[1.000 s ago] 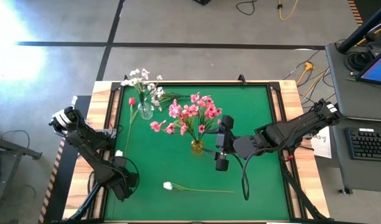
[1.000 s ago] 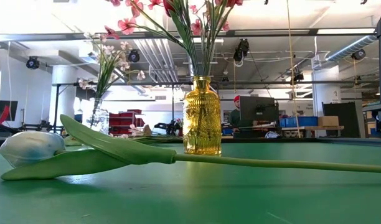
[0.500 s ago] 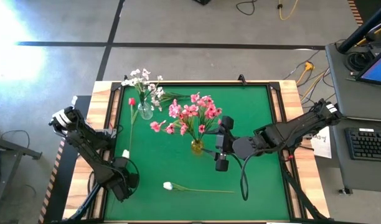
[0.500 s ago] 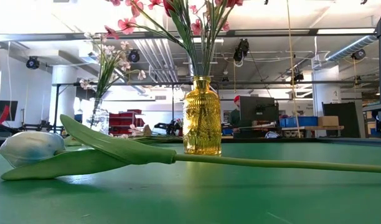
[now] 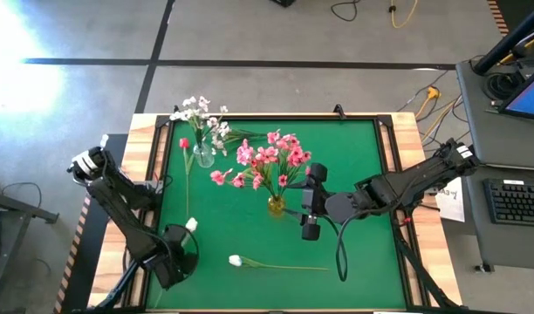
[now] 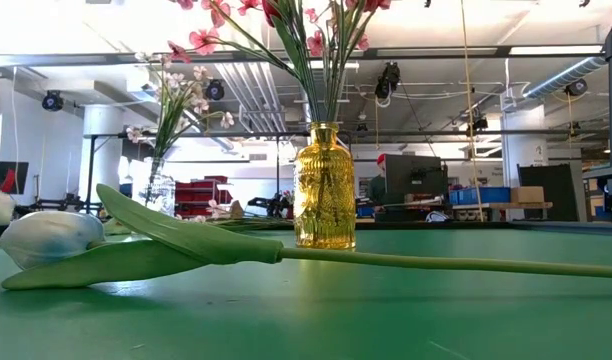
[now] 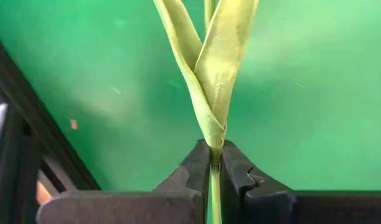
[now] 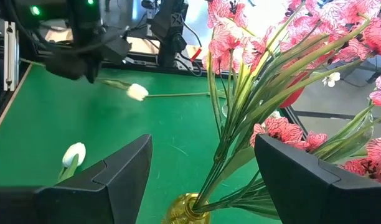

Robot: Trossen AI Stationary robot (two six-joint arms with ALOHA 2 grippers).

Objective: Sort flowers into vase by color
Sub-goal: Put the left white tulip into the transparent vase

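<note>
The left end effector [image 5: 169,255] sits at the near left corner of the green tabletop [image 5: 354,174], its fingers [image 7: 200,168] clamped together on the green stem of a white tulip [image 5: 191,225]; the left wrist view shows the stem pinched between the two dark pads with the leaves [image 7: 209,68] fanning out just past them. That held tulip's white head points toward the middle of the tabletop and, in the right wrist view, hangs clear above the green surface [image 8: 137,92]. A second white tulip [image 5: 236,260] lies flat near the front edge, just right of the left end effector, its stem running to the right; in the low view it fills the foreground, head at left [image 6: 51,238]. Behind it, mid-tabletop, stands a yellow glass vase [image 6: 324,190] full of pink sprays [image 5: 271,161]. A clear vase [image 5: 202,157] at the far left holds small white sprays [image 5: 201,113], and a red tulip [image 5: 185,142] lies just left of it with its stem trailing toward the front. The right end effector [image 5: 309,228] hovers just beside the yellow vase on its right, fingers [image 8: 109,177] spread wide apart and holding nothing, the pink sprays crowding the space between and ahead of them. Beyond the tabletop to the right are a desk with a keyboard [image 5: 518,201] and cables [image 5: 428,100] on the floor.
</note>
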